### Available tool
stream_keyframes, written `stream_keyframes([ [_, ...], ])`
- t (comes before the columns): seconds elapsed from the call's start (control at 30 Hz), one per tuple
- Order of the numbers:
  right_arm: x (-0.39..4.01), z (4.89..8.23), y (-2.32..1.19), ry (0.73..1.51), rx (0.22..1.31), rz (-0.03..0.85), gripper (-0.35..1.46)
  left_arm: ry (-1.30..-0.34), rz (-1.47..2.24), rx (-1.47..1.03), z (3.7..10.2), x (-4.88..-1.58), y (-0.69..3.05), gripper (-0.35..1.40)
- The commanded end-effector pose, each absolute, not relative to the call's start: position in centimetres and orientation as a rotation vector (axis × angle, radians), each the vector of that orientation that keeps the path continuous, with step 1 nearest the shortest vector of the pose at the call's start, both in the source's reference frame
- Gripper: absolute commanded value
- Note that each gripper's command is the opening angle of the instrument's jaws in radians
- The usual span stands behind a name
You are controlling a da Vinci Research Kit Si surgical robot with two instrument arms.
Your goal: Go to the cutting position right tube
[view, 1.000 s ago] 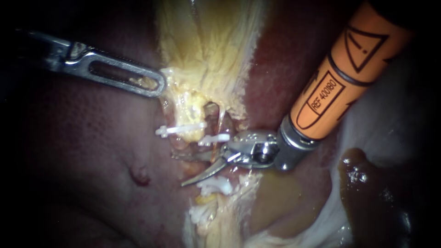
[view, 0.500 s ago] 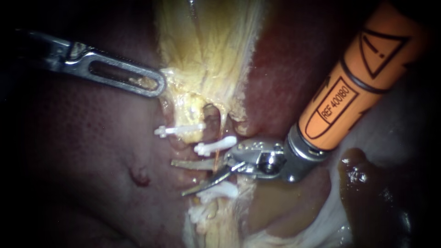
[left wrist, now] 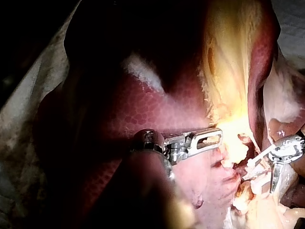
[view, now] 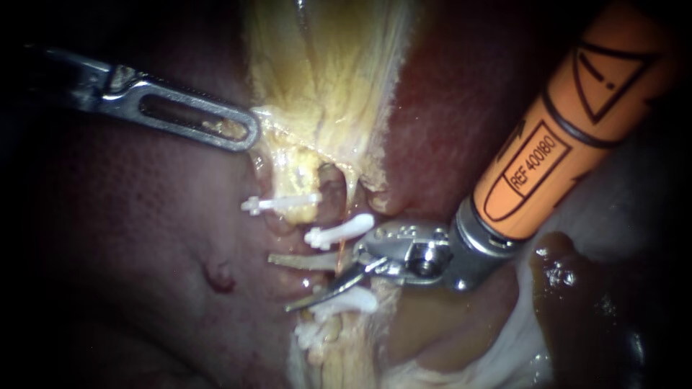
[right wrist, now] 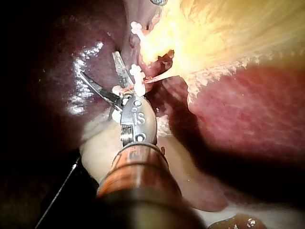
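At far left of the endoscope view, the left instrument (view: 247, 134) lies over dark red liver (view: 144, 238). Its slotted hand is closed on the edge of the yellow tissue (view: 324, 86), and a yellow scrap shows in the slot. Below that tip, the top clip (view: 281, 203), white, sits across a yellow stump. The mid clip (view: 339, 230) is just right of it and lower; the low clip (view: 346, 300) is lower still. The right tube (view: 339, 252), a thin orange-red strand, runs between the mid clip and the low clip. The right instrument (view: 280, 282), on an orange shaft from upper right, has its hand open. Its two blades stand apart with the right tube in the gap near the pivot, not clamped. At far right, brown fluid (view: 569, 288) pools beside pale tissue.
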State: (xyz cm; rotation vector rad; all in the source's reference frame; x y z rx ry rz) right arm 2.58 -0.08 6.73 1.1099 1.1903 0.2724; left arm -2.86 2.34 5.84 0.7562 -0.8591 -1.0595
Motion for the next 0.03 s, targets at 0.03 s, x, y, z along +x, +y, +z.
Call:
stream_keyframes([
  [0.03,2.58,6.73,-0.08,1.190,1.110,0.273,1.43,-0.859,-1.059,0.756,5.84,-2.86,2.34,-0.35],
])
